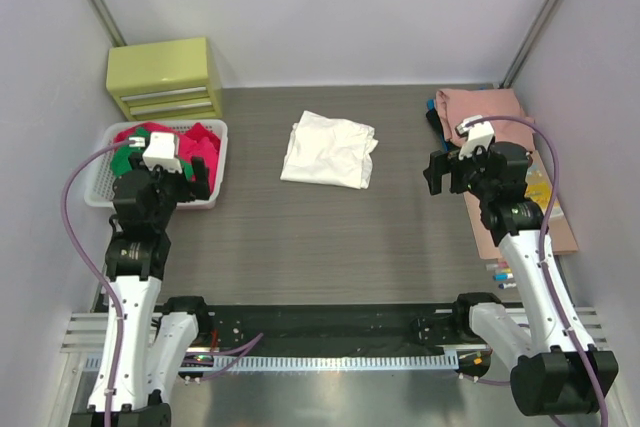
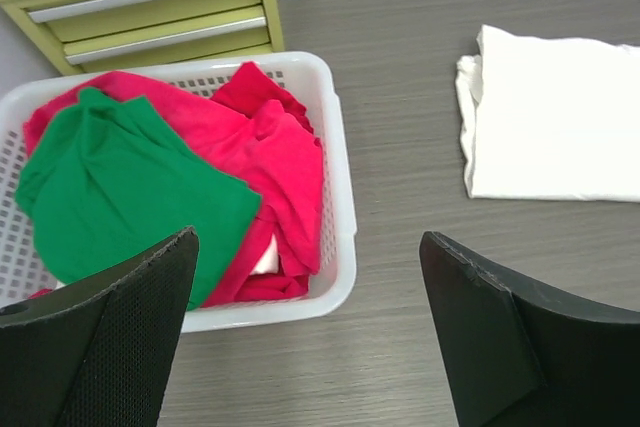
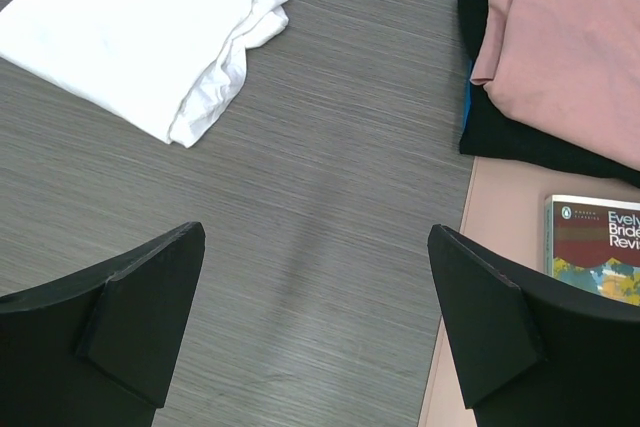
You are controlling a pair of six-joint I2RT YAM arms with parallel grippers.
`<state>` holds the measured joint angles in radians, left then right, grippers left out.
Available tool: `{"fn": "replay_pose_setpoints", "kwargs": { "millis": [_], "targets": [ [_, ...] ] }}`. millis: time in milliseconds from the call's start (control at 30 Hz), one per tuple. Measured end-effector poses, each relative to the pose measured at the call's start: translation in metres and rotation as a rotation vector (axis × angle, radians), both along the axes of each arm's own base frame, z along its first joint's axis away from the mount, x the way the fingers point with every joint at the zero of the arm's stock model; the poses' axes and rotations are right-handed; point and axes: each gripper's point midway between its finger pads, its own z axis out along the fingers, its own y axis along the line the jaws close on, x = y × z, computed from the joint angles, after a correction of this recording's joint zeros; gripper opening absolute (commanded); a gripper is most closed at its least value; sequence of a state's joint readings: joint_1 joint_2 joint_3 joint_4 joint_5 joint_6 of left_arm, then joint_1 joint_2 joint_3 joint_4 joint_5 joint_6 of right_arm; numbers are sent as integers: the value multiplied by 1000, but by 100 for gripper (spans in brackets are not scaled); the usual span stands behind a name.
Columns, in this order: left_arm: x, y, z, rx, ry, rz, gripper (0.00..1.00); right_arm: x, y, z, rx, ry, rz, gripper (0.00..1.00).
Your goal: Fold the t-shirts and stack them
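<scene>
Left gripper: jaws spread wide, nothing between them; poised over the near right corner of the basket.
Right gripper: jaws spread wide, empty; above the bare table.
White t-shirt: folded, flat at table centre, well apart from both grippers.
Green t-shirt: crumpled in the basket, lying on the red t-shirt.
Salmon-pink t-shirt: folded, resting on the black t-shirt, far right of table.
Basket position: left side, just in front of the yellow-green drawer unit.
Book: on the pink mat, near the right-hand pile.
</scene>
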<state>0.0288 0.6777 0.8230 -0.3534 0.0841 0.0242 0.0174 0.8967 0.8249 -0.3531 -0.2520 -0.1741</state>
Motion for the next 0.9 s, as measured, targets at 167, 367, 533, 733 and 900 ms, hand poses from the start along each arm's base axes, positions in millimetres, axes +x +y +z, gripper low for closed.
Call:
{"fn": "replay_pose_setpoints", "kwargs": {
  "millis": [167, 367, 533, 733, 900],
  "targets": [
    [-6, -8, -15, -15, 32, -40, 92, 0, 3, -1, 12, 7, 14, 100],
    [-3, -13, -24, -52, 66, -54, 93, 2, 6, -10, 23, 39, 24, 100],
    [-1, -24, -33, -98, 111, -99, 93, 2, 10, -11, 43, 48, 38, 100],
    [-5, -35, -37, -119, 135, -158, 98, 0, 12, -20, 36, 82, 56, 100],
    [-9, -38, -48, -108, 203, -188, 100, -9, 8, -25, -2, 106, 65, 100]
  ]
}}
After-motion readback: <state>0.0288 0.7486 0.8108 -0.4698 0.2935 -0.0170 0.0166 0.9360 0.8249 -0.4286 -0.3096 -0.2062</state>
